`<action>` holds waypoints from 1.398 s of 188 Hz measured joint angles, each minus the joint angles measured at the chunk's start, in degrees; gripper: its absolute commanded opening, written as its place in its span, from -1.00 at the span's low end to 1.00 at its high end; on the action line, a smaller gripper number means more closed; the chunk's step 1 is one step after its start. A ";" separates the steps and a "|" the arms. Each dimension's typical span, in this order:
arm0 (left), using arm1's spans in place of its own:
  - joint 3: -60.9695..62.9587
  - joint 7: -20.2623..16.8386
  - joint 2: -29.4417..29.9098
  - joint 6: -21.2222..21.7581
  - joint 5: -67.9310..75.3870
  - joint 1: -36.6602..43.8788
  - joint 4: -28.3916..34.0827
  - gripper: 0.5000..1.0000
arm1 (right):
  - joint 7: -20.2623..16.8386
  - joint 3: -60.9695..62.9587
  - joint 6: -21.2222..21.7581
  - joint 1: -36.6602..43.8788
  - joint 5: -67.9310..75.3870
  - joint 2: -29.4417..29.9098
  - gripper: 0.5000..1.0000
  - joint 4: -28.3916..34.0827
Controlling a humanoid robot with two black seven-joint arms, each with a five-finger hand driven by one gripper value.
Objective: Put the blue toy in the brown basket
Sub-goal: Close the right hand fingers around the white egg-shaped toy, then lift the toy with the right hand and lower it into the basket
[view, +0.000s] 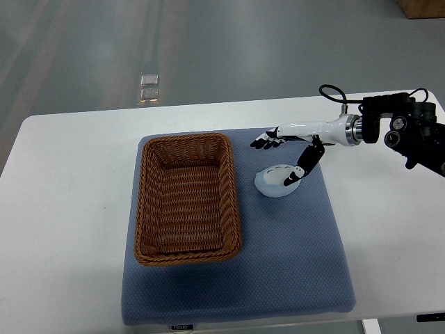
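Observation:
The blue toy (273, 182), a pale blue rounded lump, lies on the blue mat (292, 264) just right of the brown basket (148, 209). The wicker basket is rectangular and holds nothing. My right hand (279, 160) reaches in from the right edge and hovers over the toy's far side. Its fingers (264, 142) stretch out flat toward the basket's far right corner, past the toy. The thumb (300, 169) points down, its tip at the toy's right edge. The hand is open and has no grip on the toy. My left arm is out of view.
The mat covers the middle of a white table (62, 209), whose far edge borders grey floor. My right forearm (410, 132), with black joints and a cable, hangs over the table's right side. A small clear object (149, 80) lies on the floor beyond.

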 measured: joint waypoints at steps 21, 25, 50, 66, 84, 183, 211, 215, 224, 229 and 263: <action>0.00 0.00 0.00 0.01 0.00 0.00 0.06 1.00 | 0.00 -0.36 -1.19 -0.26 -0.59 0.63 0.69 -0.67; 0.00 0.00 0.00 0.01 -0.01 0.00 0.06 1.00 | 0.00 -0.40 -1.36 -0.28 -0.64 0.75 0.69 -0.73; 0.00 0.00 0.00 0.06 -0.03 0.00 0.09 1.00 | 0.00 -1.19 -1.81 -0.31 -0.91 1.38 0.68 -1.14; 0.04 0.00 0.00 0.08 -0.03 0.00 0.09 1.00 | 0.00 -2.13 -1.94 -0.38 -1.61 1.47 0.68 -1.31; 0.08 0.00 0.00 0.08 -0.03 0.00 0.09 1.00 | 0.00 -2.50 -2.24 -0.98 -2.79 1.55 0.68 -1.96; 0.10 0.00 0.00 0.08 0.02 0.05 0.00 1.00 | 0.07 -3.41 -5.13 -1.65 -5.35 3.17 -0.18 -4.83; 0.10 0.00 0.00 0.16 0.02 0.08 0.00 1.00 | 0.07 -3.41 -5.14 -1.58 -5.40 3.05 -1.00 -4.84; 0.10 0.00 0.00 0.17 0.02 0.09 0.00 1.00 | 0.07 -3.40 -5.14 -1.52 -5.41 2.99 -1.00 -4.84; 0.09 0.00 0.00 0.22 0.02 0.09 0.00 1.00 | 0.07 -3.24 -5.17 -1.35 -5.43 2.80 -1.00 -4.84; 0.09 0.00 0.00 0.24 0.02 0.09 0.00 1.00 | 0.08 -3.14 -5.19 -1.25 -5.43 2.70 -1.00 -4.84; 0.02 0.00 0.00 0.26 0.00 0.09 0.05 1.00 | 0.35 -2.20 -5.25 2.48 -5.22 1.70 -1.00 -4.16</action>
